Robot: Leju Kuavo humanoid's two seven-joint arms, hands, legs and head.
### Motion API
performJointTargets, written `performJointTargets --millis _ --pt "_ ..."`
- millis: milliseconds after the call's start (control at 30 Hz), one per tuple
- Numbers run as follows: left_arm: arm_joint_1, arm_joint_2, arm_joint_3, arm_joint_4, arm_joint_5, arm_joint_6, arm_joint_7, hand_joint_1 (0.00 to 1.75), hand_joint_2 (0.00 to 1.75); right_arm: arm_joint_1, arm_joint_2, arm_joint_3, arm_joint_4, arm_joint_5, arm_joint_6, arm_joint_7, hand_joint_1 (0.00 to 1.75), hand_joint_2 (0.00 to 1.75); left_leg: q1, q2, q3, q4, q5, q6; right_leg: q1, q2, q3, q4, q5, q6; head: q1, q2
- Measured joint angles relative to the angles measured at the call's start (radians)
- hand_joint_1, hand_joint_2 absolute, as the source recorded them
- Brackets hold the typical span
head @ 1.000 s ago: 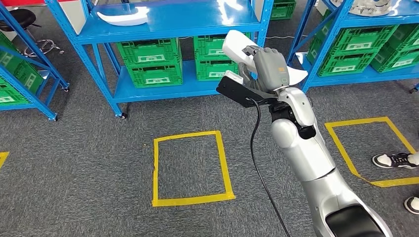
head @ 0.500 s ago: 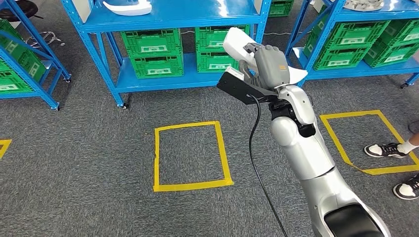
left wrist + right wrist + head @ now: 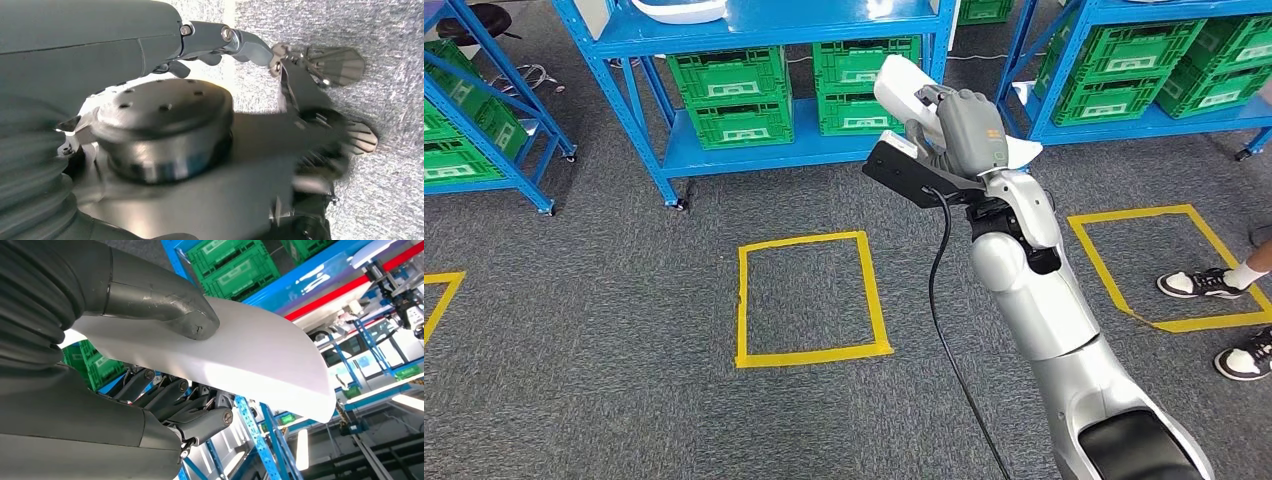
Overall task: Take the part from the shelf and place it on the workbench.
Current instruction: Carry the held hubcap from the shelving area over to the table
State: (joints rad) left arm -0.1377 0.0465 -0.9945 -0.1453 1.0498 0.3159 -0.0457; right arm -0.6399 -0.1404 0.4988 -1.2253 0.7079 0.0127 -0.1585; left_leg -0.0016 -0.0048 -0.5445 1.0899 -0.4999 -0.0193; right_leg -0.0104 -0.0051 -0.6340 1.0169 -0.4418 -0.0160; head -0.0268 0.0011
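My right hand [image 3: 969, 130] is raised in front of me and clamped on the white part [image 3: 902, 85]; wrist view shows the thumb [image 3: 165, 305] pressed on one face and the fingers [image 3: 195, 415] wrapped under the other. The left hand [image 3: 240, 42] hangs over grey carpet; it is open and empty. Ahead on the floor is a yellow tape square [image 3: 809, 298]. A person's shoes [image 3: 1194, 284] stand to the right. Beyond stands the blue shelf [image 3: 764, 25] with green crates [image 3: 732, 95].
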Motion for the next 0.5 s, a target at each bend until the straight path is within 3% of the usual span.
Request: performJointTargets --millis 67,133,167,233,300,333,367,400,500 --pt "-0.001 0.001 0.000 0.000 0.000 0.000 0.001 0.00 1.75 -0.004 0.000 0.000 0.002 -0.004 0.000 0.002 1.75 1.75 -0.005 -0.002 0.050 -0.082 -0.027 0.008 0.000 0.003 -0.006 -0.002 0.014 0.011 0.000 0.000" --pt "-0.001 -0.001 0.000 0.000 0.000 0.000 0.000 0.00 1.75 -0.006 -0.001 0.000 0.005 -0.008 0.001 0.005 1.75 1.75 -0.003 0.005 0.052 -0.104 -0.027 0.014 0.001 0.007 -0.014 -0.001 0.023 0.022 0.000 0.000" --pt "-0.001 -0.002 0.000 0.000 0.000 0.000 0.000 0.00 1.75 -0.007 -0.003 -0.001 0.007 -0.011 0.001 0.006 1.75 1.75 0.001 0.011 0.050 -0.110 -0.023 0.020 0.002 0.008 -0.022 0.012 0.013 0.027 0.001 0.000" --pt "-0.001 -0.003 0.000 0.000 0.000 0.000 0.000 0.00 1.75 -0.008 -0.006 -0.001 0.011 -0.014 0.000 0.008 1.75 1.75 0.005 0.025 0.040 -0.114 -0.012 0.033 0.000 0.009 -0.062 0.100 -0.045 0.035 0.003 0.000" --pt "-0.001 -0.002 0.000 0.000 0.001 0.000 0.000 0.00 1.75 -0.002 -0.008 -0.001 0.013 -0.016 0.000 0.009 1.75 1.75 0.004 0.040 0.026 -0.108 -0.006 0.038 -0.001 0.009 -0.116 0.238 -0.111 0.041 0.004 0.000" --pt "-0.001 -0.002 0.000 0.000 0.002 0.000 0.001 0.00 1.75 0.003 -0.009 -0.001 0.013 -0.017 0.000 0.010 1.75 1.75 0.004 0.047 0.020 -0.104 -0.005 0.039 -0.001 0.009 -0.128 0.280 -0.125 0.042 0.004 0.000" --pt "0.000 -0.002 0.000 0.000 0.002 0.000 0.001 0.00 1.75 0.008 -0.011 -0.001 0.013 -0.017 0.000 0.010 1.75 1.75 0.004 0.055 0.014 -0.099 -0.004 0.038 -0.001 0.007 -0.121 0.283 -0.119 0.042 0.004 0.000" --pt "0.000 -0.003 0.000 0.000 0.003 0.000 0.002 0.00 1.75 0.010 -0.011 -0.001 0.013 -0.017 0.000 0.010 1.75 1.75 0.004 0.064 0.008 -0.092 -0.004 0.038 -0.001 0.002 -0.095 0.246 -0.100 0.042 0.004 0.000" --pt "-0.002 -0.002 0.000 0.000 0.003 0.000 0.002 0.00 1.75 0.006 -0.012 -0.001 0.013 -0.018 0.000 0.010 1.75 1.75 -0.002 0.090 -0.007 -0.069 -0.010 0.028 0.006 -0.049 0.016 0.062 -0.045 0.031 0.003 0.000"
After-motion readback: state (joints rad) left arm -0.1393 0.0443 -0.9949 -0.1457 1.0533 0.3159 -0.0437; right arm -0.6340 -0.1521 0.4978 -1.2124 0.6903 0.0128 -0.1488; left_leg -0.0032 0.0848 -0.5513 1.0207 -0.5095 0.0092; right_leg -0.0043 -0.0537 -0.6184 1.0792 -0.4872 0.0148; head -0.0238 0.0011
